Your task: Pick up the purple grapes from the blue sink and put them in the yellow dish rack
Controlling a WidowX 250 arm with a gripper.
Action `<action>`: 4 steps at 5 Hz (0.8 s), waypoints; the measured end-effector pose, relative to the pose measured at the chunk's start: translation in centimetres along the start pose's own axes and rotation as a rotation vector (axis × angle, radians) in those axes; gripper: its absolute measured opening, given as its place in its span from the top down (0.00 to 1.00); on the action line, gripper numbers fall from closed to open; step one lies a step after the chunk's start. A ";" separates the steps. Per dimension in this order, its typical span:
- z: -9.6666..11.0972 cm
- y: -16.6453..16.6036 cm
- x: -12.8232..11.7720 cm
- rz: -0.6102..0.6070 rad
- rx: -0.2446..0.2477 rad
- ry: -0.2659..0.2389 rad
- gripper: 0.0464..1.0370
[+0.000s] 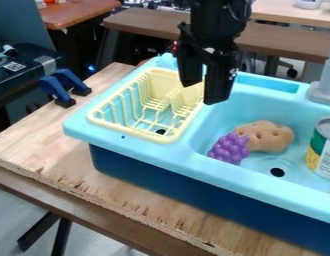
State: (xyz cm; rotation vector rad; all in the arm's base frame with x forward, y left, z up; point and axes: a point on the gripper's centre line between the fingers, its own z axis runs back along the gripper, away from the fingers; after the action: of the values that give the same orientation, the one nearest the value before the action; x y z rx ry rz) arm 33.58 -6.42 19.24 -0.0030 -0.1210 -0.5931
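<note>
Gripper, fingers apart, near yellow rack in blue toy sink

The black arm was found roughly upright, directly above the claw. The claw hung tips downward. Its two black fingers stood apart, with a visible gap between them.

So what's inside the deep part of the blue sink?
Purple grapes, a tan potato and a can, plus a round drain hole. The grapes cover part of the potato, and you can't see what's underneath any of those three things.
</note>
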 end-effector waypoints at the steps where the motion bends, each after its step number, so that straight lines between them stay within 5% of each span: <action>1: -1.2 -0.1 0.0 0.002 -0.014 0.032 0.04; 4: -4.5 -2.9 3.6 -0.053 0.051 0.118 0.04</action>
State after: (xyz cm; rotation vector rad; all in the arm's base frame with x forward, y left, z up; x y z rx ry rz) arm 35.37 -11.01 15.12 0.0848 -0.0221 -0.6416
